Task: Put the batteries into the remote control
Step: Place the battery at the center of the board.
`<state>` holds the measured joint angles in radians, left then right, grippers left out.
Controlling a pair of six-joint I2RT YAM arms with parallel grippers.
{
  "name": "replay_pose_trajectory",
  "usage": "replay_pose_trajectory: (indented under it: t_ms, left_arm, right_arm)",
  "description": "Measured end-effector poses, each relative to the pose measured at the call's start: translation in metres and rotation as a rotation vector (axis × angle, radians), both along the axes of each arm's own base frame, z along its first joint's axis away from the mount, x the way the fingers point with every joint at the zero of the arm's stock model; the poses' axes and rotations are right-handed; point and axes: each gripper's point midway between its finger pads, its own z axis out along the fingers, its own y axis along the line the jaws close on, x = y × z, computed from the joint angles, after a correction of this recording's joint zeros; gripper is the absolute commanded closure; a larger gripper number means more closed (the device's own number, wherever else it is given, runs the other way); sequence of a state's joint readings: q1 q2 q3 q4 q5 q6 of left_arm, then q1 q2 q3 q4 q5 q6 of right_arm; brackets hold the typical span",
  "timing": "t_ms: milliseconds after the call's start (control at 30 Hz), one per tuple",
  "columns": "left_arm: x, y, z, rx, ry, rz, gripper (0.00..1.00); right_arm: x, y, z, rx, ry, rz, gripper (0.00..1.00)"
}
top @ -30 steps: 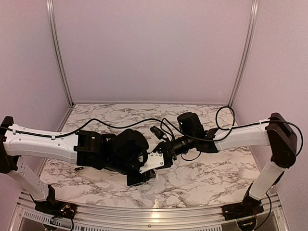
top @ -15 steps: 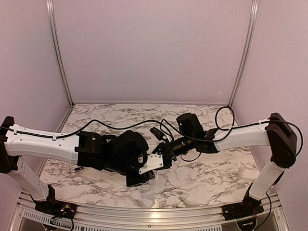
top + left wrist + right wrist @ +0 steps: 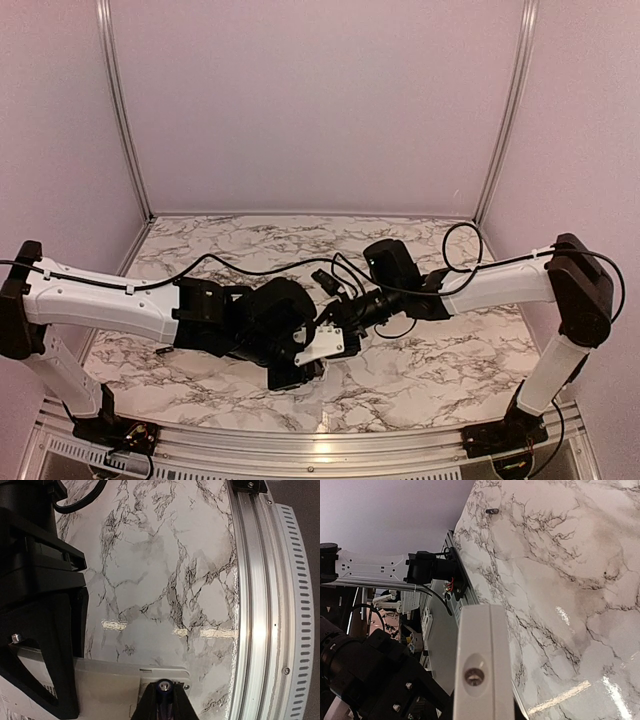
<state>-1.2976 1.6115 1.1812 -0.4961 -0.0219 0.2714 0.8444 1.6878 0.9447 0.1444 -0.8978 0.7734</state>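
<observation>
My right gripper (image 3: 347, 322) is shut on the white remote control (image 3: 323, 345) and holds it above the marble table, between the two arms. In the right wrist view the remote control (image 3: 481, 640) shows end-on and hides the fingers of my right gripper (image 3: 482, 702). My left gripper (image 3: 165, 702) is shut on one of the batteries (image 3: 165, 686), a dark slim cylinder whose metal tip points at the remote control's (image 3: 115, 680) end recess. From above, my left gripper (image 3: 297, 372) sits just under the remote. A second battery (image 3: 491, 511) lies far off on the table.
The aluminium rail of the table's near edge (image 3: 260, 605) runs close beside the left gripper. Black cables (image 3: 330, 262) loop over the marble tabletop (image 3: 430, 370) behind the wrists. Pale walls (image 3: 320, 100) close in the back and sides.
The left arm has shifted a little to the right. The right gripper has carried the remote slightly lower. Both grips are unchanged.
</observation>
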Motion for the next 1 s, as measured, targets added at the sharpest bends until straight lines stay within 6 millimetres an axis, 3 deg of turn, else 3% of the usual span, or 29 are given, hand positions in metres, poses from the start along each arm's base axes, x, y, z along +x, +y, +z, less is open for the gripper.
replay_pose_trajectory:
  t_ms: [633,1000]
  left_arm:
    - [0.001,-0.003,0.001,-0.011,0.032,-0.005,1.00]
    - [0.004,-0.001,0.007,0.007,0.021,0.006,0.88]
  right_arm:
    - [-0.001,-0.001,-0.003,-0.008,0.012,-0.006,1.00]
    - [0.000,0.001,0.003,0.018,0.014,0.000,1.00]
